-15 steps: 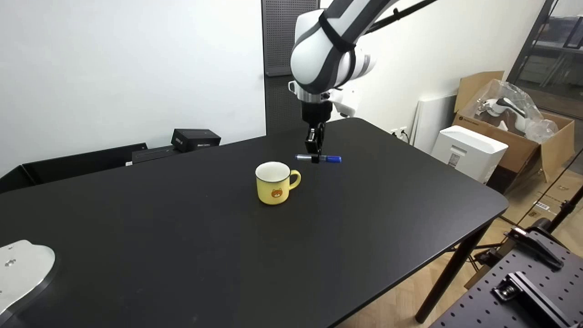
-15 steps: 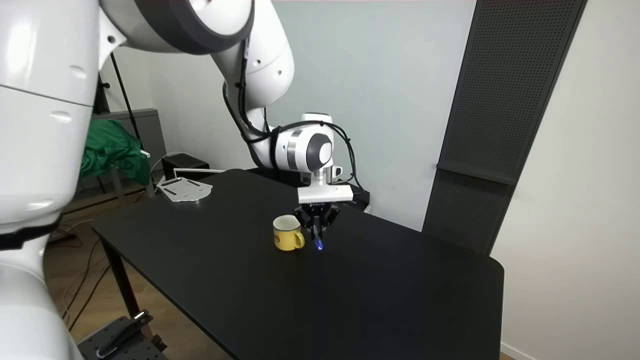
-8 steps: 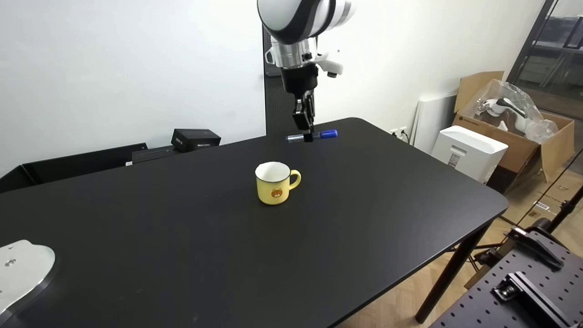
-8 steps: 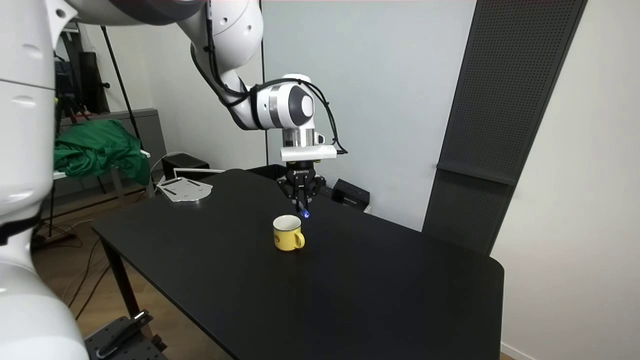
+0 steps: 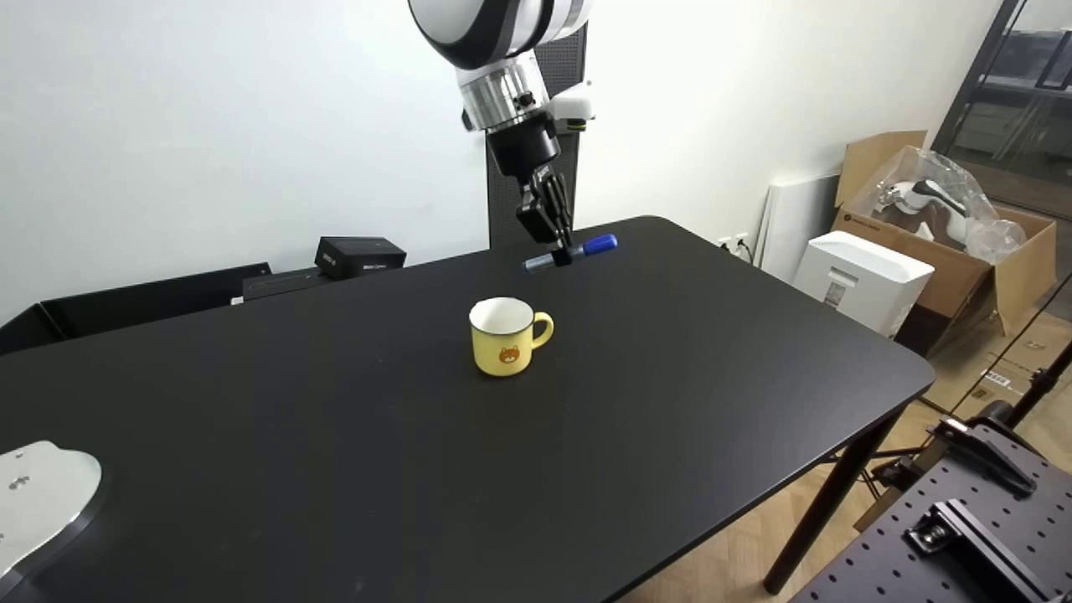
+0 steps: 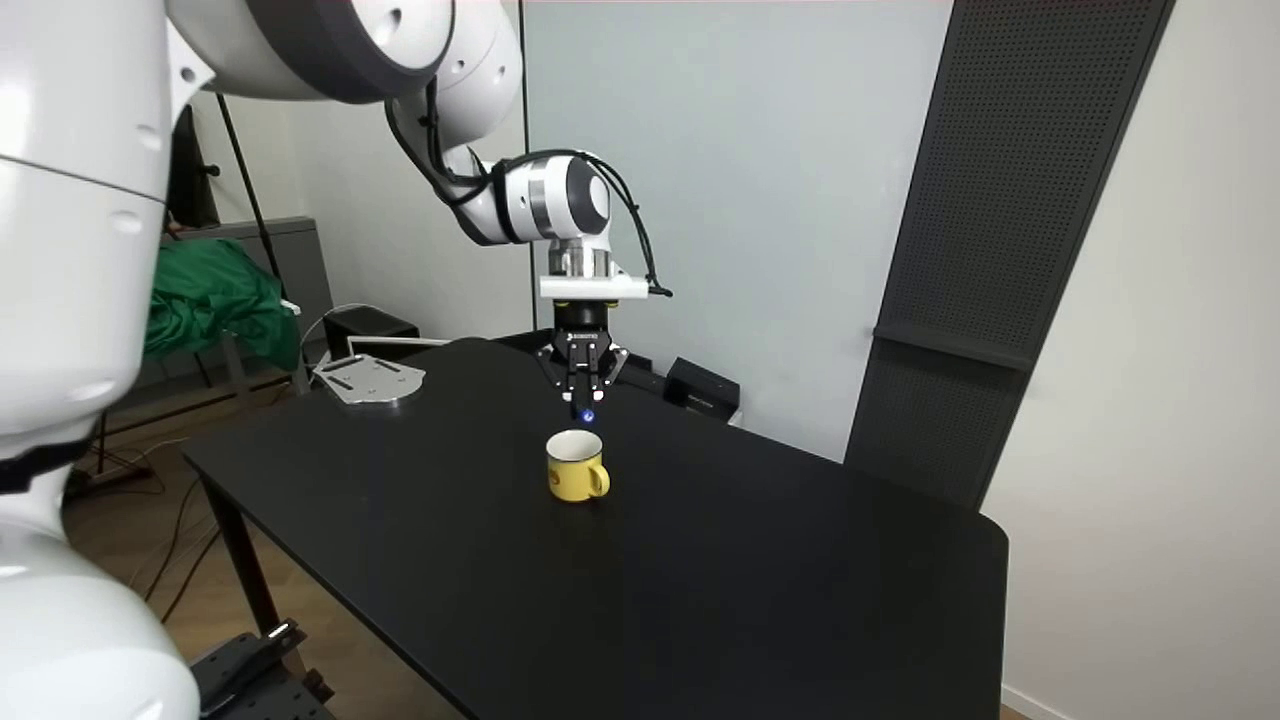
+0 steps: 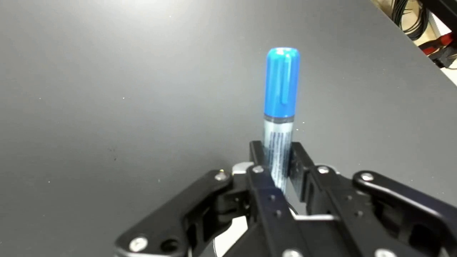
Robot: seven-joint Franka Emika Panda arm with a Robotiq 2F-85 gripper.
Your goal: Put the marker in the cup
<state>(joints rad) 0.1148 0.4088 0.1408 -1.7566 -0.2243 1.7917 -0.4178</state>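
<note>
Marker is grasped by the pincer and held tilted above the counter, blue end uppermost, appearing in an exterior view between the yellow cup and the far rounded corner. The carrying step is judged to be in hand; next, the lower end should be brought over the cup's mouth and tipped steeper before release. That end is hidden by the pincer in the wrist view, where a pale patch cannot be firmly identified as the cup.
</note>
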